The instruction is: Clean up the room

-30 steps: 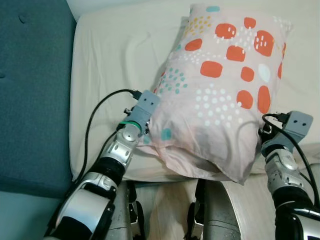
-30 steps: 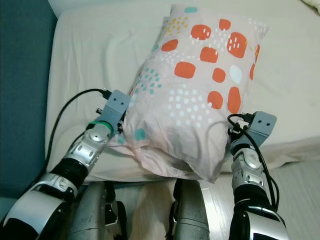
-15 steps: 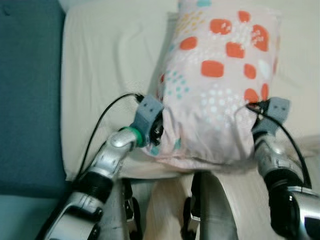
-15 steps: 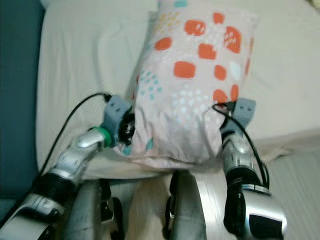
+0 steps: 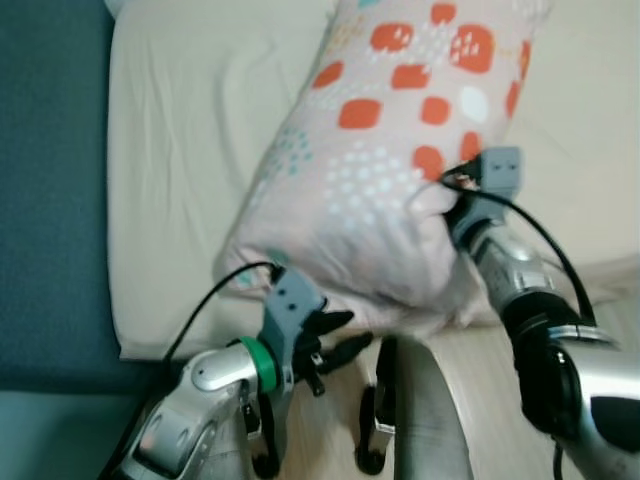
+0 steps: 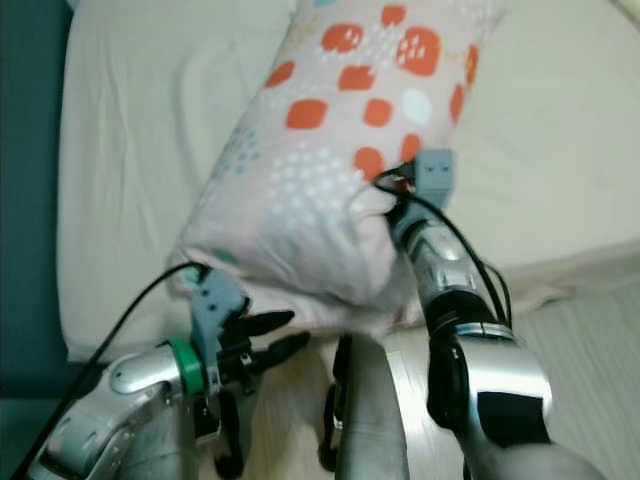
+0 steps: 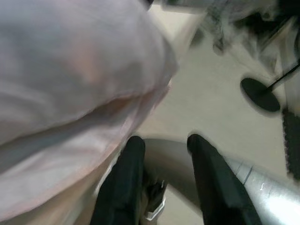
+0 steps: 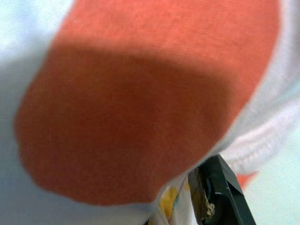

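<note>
Pale pink cotton pillow (image 5: 400, 170), printed with orange blotches, teal dots and white spots, lies slantwise on the cream-sheeted bed (image 5: 190, 150). Its near end bulges over the mattress edge toward the robot; its far end runs up out of the head views.

Right gripper (image 5: 455, 205) is pressed into the pillow's right flank, low on the near end. Grey wrist block and black cable visible; fabric folds around the wrist. Fingers are buried in the cloth in the head views. Right wrist view: an orange patch of the print at very close range, one black finger (image 8: 220, 197) lying against a white seam of the pillowcase. Whether the pair is closed on the fabric cannot be told; probably in contact, view too blurred to confirm.

Left gripper (image 5: 345, 338) sits below and in front of the pillow's near left corner, apart from it. Its two black fingers (image 6: 262, 322) are spread with a clear gap and hold nothing. Left wrist view: both fingers parted, pillow underside hanging just beside them, pale floor (image 7: 220, 108) beyond, with a dark round base (image 7: 260, 93) on it.

Bed meets a teal upholstered surface (image 5: 45, 200) on the robot's left. Robot's silver legs (image 5: 420, 420) stand at the mattress edge, directly under the pillow's overhang.
</note>
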